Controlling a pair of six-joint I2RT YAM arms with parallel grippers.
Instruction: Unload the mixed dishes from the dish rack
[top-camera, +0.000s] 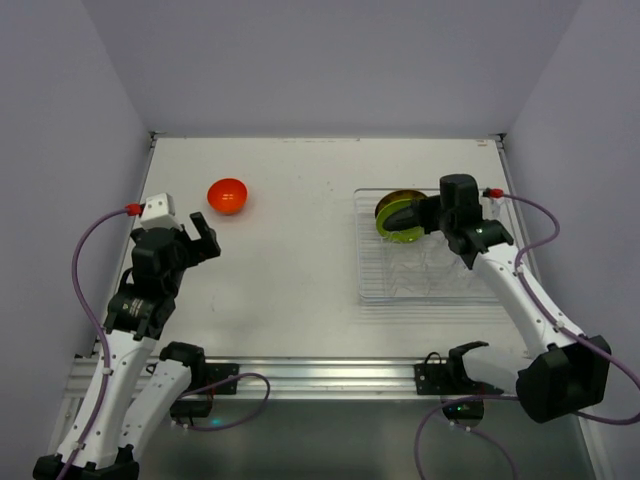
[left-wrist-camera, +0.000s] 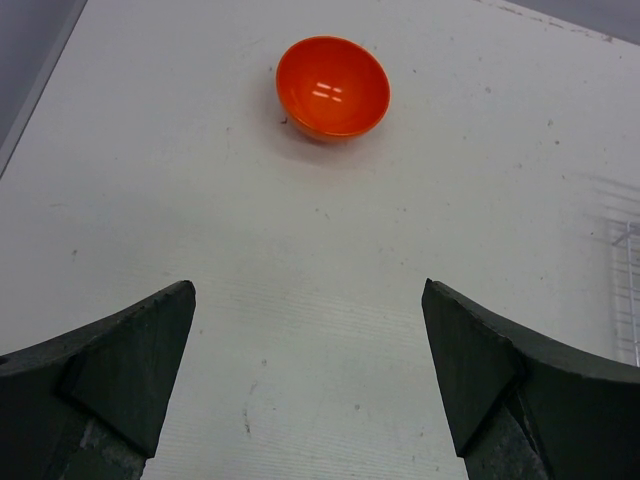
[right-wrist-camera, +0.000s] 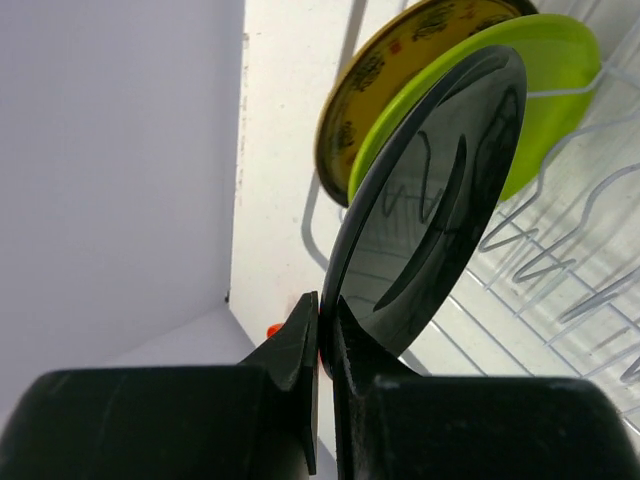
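While the right tool (right-wrist-camera: 322, 325) is pinching the upper rim of the black plate (right-wrist-camera: 430, 200), jaws pressed thin onto its edge, the plate is standing upright at the far left corner of the dish rack (top-camera: 430, 290). It is crowded by the lime green plate (right-wrist-camera: 560, 80) and, beyond that, the patterned yellow plate (right-wrist-camera: 400, 70). Stiff, light and glossy, the black plate is looking slippery, so a deep hold on the rim is seeming safest. The white wire dividers (right-wrist-camera: 540, 250) and the neighbouring plates are hemming it in. Well left of the rack, the orange bowl (left-wrist-camera: 333, 88) is sitting on the bench (top-camera: 300, 270) — the left tool (left-wrist-camera: 307, 300), jaws spread wide and empty, is hovering near it.
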